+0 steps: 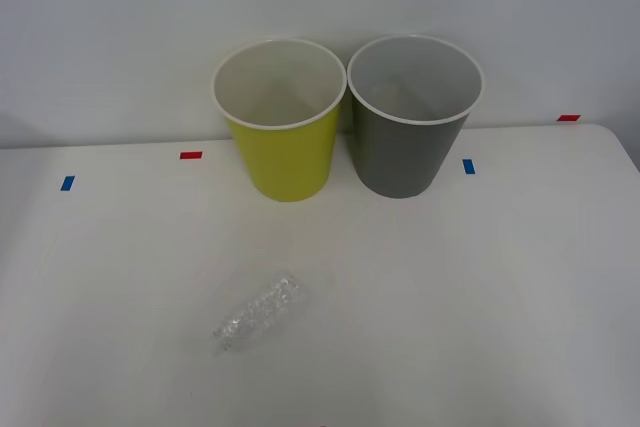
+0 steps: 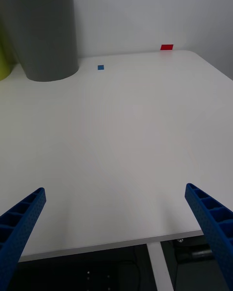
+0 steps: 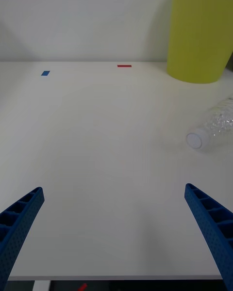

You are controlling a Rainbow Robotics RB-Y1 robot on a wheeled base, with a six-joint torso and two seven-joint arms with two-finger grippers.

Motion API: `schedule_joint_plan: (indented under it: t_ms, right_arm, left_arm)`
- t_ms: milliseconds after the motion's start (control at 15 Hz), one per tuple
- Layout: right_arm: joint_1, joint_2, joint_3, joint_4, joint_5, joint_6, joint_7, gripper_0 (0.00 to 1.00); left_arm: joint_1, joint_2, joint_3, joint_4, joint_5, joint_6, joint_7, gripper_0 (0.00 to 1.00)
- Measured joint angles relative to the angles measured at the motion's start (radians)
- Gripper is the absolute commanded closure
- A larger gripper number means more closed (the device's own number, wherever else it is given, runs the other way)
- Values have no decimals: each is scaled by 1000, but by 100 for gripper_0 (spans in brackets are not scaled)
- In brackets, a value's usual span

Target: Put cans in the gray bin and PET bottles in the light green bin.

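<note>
The table spreads ahead of both my grippers. Beyond them stand the light green bin and the gray bin, side by side — an easy pair to mix up, I judge. My left gripper hangs spread wide, empty, near the table's front edge; my right gripper likewise. The bottle lies on its side ahead of my left fingers, toward my right arm — round, crinkly, likely to roll or slip when pinched. No readable label or writing anywhere.
</note>
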Motion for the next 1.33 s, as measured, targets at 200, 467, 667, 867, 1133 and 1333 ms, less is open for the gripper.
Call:
schedule_joint_plan:
  t_ms: [200, 467, 667, 867, 1133, 1333]
  right_arm:
    - [-3, 1, 0, -1, 0, 2, 0, 0]
    - [-6, 2, 1, -2, 0, 5, 0, 0]
    - [-9, 2, 1, -3, 0, 7, 0, 0]
    - [-11, 3, 2, -4, 0, 9, 0, 0]
    - [-15, 4, 2, -5, 1, 12, 0, 0]
    - [-17, 5, 3, -5, 1, 14, 1, 0]
  left_arm:
    - [-3, 0, -1, -1, 0, 1, 0, 0]
    - [-6, 0, -1, -3, 0, 3, 0, 0]
    - [-9, 0, -2, -4, 0, 4, 0, 0]
    - [-12, 0, -2, -5, 0, 6, 0, 0]
    - [-15, 0, -3, -6, 0, 7, 0, 0]
    - [-18, 0, -4, -7, 0, 8, 0, 0]
